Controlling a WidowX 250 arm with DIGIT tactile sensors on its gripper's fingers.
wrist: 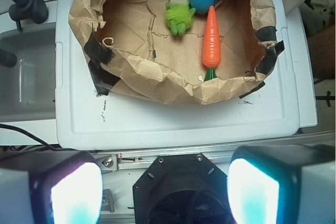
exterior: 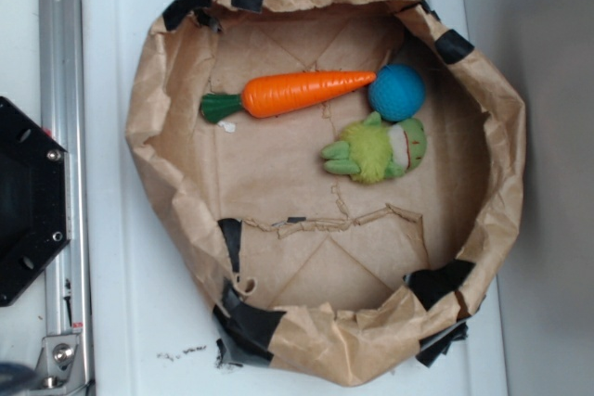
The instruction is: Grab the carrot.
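Hand wide apart, carrot untouched in the paper nest

Seen nearest in the wrist view: hand [wrist: 165, 184] spread open, its two pale pads low in the frame, gripping nothing, well apart from the toys. Beyond it, a black mount [wrist: 178, 192], then a white lid [wrist: 173, 121] carrying a crumpled brown paper bowl [wrist: 157, 85] patched with black tape. Inside, carrot [wrist: 211, 38] lying flat on the paper floor, green stub toward the near wall, tip touching or just beside a blue ball [wrist: 202, 0]. Just beside that ball, a fuzzy lime-green plush toy [wrist: 179, 13]
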